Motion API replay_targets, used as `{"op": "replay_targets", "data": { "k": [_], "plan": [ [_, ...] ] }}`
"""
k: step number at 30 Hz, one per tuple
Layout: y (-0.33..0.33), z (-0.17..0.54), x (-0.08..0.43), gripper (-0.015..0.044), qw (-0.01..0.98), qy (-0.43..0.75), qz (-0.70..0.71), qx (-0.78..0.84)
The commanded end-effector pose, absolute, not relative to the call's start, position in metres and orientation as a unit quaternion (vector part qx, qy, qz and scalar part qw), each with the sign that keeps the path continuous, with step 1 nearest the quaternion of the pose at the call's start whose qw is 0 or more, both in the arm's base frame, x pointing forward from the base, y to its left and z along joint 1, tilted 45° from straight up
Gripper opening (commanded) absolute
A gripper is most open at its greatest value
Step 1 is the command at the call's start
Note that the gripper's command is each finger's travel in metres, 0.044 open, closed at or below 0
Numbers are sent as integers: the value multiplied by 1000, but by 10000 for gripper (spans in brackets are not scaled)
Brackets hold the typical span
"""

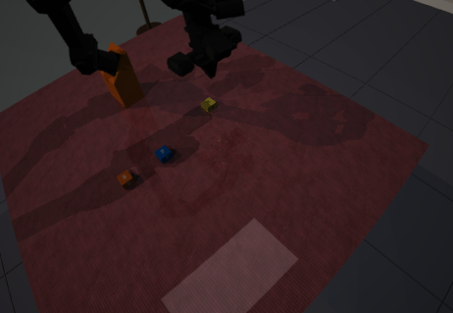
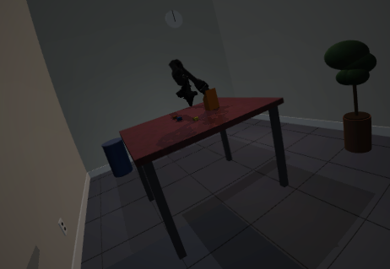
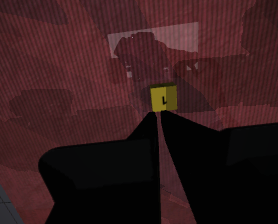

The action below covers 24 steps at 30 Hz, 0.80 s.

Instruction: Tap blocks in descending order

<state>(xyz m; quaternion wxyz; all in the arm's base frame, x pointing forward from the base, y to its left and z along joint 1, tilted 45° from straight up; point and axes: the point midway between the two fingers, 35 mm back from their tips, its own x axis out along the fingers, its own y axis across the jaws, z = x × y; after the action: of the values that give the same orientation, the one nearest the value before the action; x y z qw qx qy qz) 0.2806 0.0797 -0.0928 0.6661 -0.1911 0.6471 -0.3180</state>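
Note:
The yellow block (image 1: pixel 209 105) (image 2: pixel 196 119) (image 3: pixel 158 99) sits on the red table, just beyond the fingertips in the wrist view. Its dark mark there is too unclear to read surely. My gripper (image 1: pixel 212 76) (image 2: pixel 191 105) (image 3: pixel 157 117) is shut and empty, with its tips above the table near the yellow block. The blue block (image 1: pixel 163 154) (image 2: pixel 179 119) carries a light mark like a 7 in the top view. The orange block (image 1: pixel 125 178) (image 2: pixel 174 117) lies beyond it, its light digit too small to read. Neither of these shows in the wrist view.
A tall orange box (image 1: pixel 126 87) (image 2: pixel 212 100) stands on the table (image 1: pixel 333 185) (image 2: pixel 148 142) beside the arm's base end. A pale rectangle (image 1: pixel 230 269) (image 3: pixel 187 37) lies on the table top. The arm's shadows cross the table around the blocks.

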Motion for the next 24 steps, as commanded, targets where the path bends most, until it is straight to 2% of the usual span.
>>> {"op": "replay_targets", "data": {
  "k": [1,24],
  "plan": [
    [36,-132,267,20,650,655,-330,-199],
    [15,-152,264,20,650,655,-331,-199]
  ]
}}
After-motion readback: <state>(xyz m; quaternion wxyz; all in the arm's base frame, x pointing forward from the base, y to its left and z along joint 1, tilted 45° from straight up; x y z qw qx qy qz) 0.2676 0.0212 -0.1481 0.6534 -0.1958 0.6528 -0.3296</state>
